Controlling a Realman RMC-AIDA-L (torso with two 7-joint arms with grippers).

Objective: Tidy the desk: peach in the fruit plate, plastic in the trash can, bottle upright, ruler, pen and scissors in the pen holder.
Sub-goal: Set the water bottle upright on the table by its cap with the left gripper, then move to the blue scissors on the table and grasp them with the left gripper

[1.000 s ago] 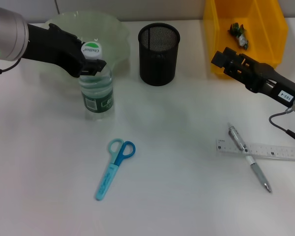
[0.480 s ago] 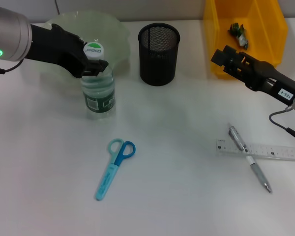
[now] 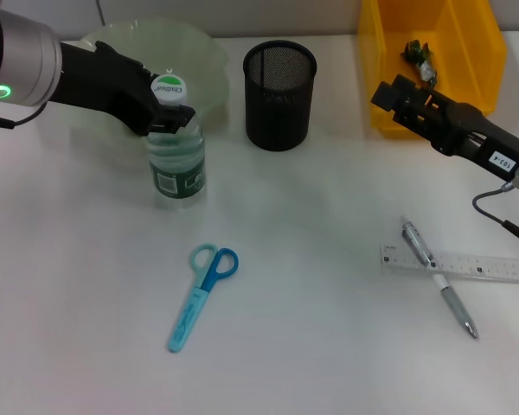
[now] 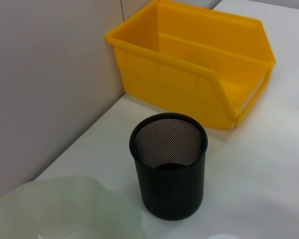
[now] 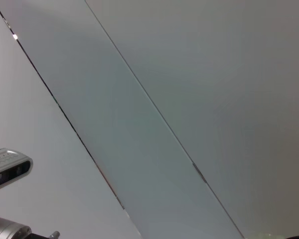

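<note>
White desk [image 3: 329,346], grey wall panels behind it in the right wrist view.

Count on the desk:
- 1 water bottle [image 3: 176,156], upright, white-and-green cap. Left gripper [image 3: 164,111] is clamped on its neck just under the cap.
- 1 green fruit plate [image 3: 199,52] right behind the bottle; I can't see a peach.
- 1 black mesh pen holder [image 3: 279,84], standing between plate and bin, looks empty from the left wrist view [image 4: 168,169].
- 1 yellow bin [image 3: 389,52] far right, with 1 crumpled plastic piece [image 3: 418,57] inside.
- 1 pair of blue scissors [image 3: 199,294], flat, near the front, blades closed.
- 1 clear ruler [image 3: 484,264] and 1 pen [image 3: 437,277] front right; pen lies across the ruler's left end.

Right gripper [image 3: 382,93] hangs over the front edge of the bin, holding nothing visible; can't tell how its fingers stand.
</note>
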